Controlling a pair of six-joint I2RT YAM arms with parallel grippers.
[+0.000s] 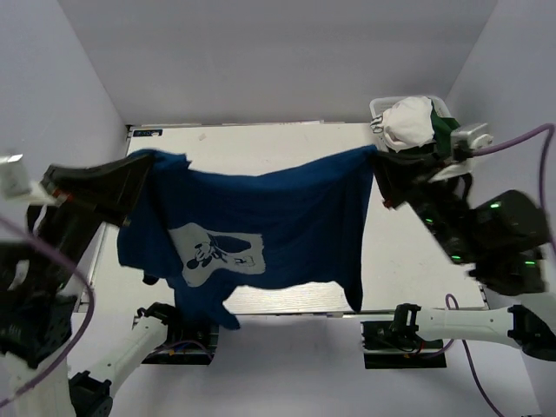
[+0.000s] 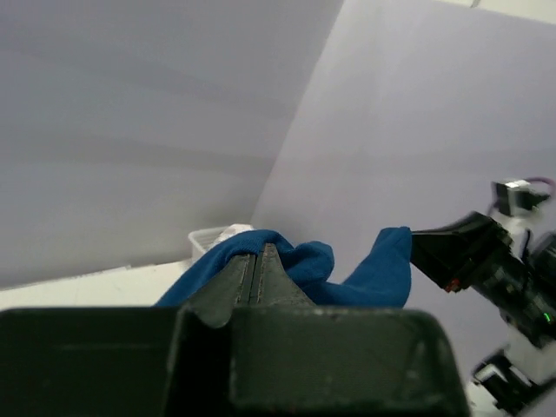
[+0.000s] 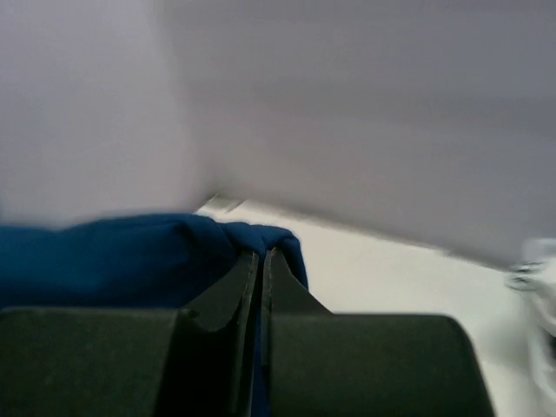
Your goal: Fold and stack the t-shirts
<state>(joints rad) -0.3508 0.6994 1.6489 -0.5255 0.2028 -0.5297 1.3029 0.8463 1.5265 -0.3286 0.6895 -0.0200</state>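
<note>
1. The blue t-shirt (image 1: pixel 287 208) is held up above the table (image 1: pixel 261 139), stretched wide between both arms. Its lower hem hangs loose toward the near edge.
2. The left gripper (image 1: pixel 153 162) is clamped on one top corner of the shirt. In the left wrist view the fingers are pressed together with blue cloth bunched over the tips.
3. The right gripper (image 1: pixel 376 162) is clamped on the opposite top corner. In the right wrist view the fingers are likewise closed, with cloth pinched between them.
4. Progress is judged early. No fold is seen in the blue shirt and no stack is seen on the table.
5. A white tee (image 1: pixel 407 122) and a dark green tee (image 1: pixel 446 132) are bunched in the basket (image 1: pixel 377 108) at the far right corner, not yet folded.
6. Left to do, as judged: the blue shirt is to be laid flat, folded and set down. The basket tees are then to be taken out, folded and stacked on it.
7. Only the top view shows the full spread of the shirt, the white cartoon print (image 1: pixel 217 250), and what is in the basket.
8. Only the left wrist view shows the pinch up close together with the other claw holding the far corner. A bit of the basket is seen behind the cloth.
9. The right wrist view is blurred. It shows the right-side pinch and bare table beyond, which the left wrist view does not give. The print is not seen in either wrist view.
</note>
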